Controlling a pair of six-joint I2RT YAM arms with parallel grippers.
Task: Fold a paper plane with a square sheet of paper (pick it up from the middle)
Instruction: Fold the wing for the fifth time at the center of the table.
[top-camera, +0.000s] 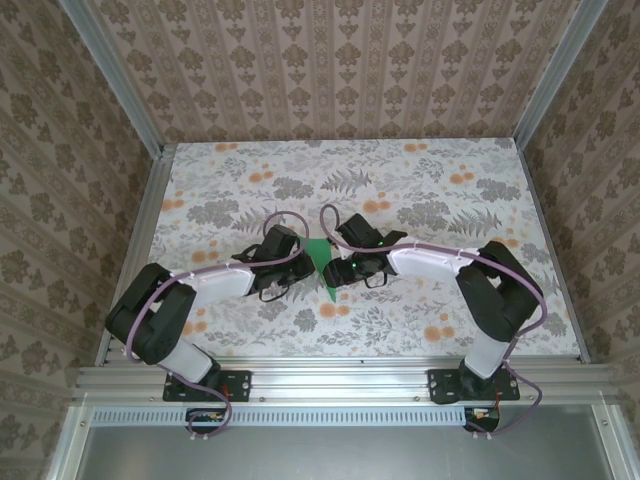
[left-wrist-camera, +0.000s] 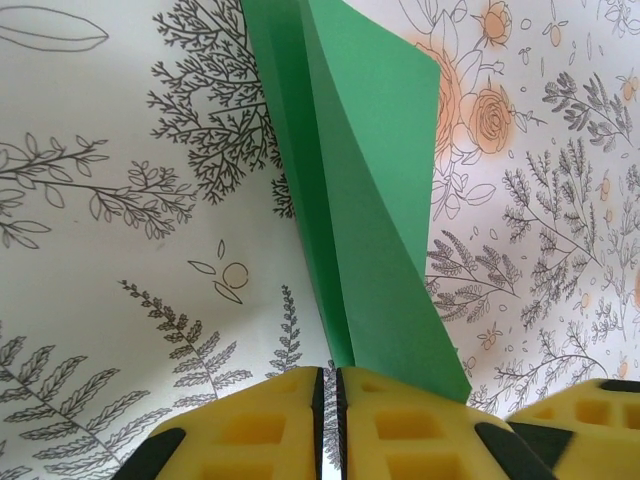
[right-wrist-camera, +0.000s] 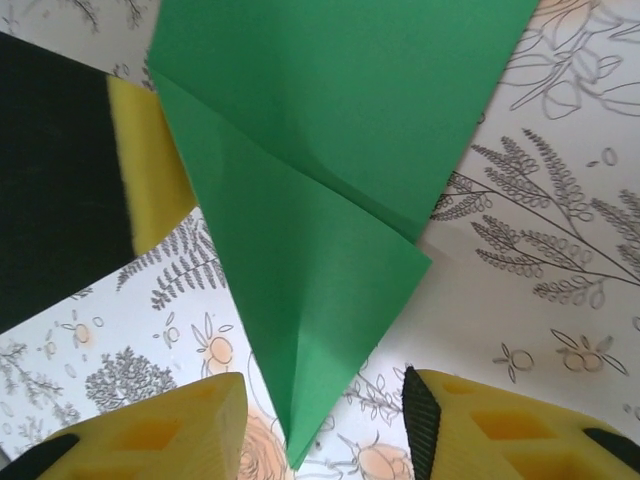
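The bright-green paper (top-camera: 321, 261) lies on the flowered table between my two grippers, folded into a pointed wedge with a centre crease. In the left wrist view the paper (left-wrist-camera: 365, 190) runs away from my left gripper (left-wrist-camera: 330, 410). That gripper is shut, with a hairline slit showing only table pattern. The near end of the paper slips behind its right finger (left-wrist-camera: 420, 430). In the right wrist view the sharp tip of the paper (right-wrist-camera: 310, 300) points down between the spread fingers of my open right gripper (right-wrist-camera: 320, 430), which touch nothing. In the top view the left gripper (top-camera: 290, 268) and right gripper (top-camera: 342, 270) flank the wedge.
The floral tablecloth (top-camera: 420, 190) covers the table, which is walled by patterned panels and aluminium posts. A yellow finger of the other arm (right-wrist-camera: 150, 160) sits close by the paper's upper left, and another yellow pad (left-wrist-camera: 600, 415) shows at the lower right.
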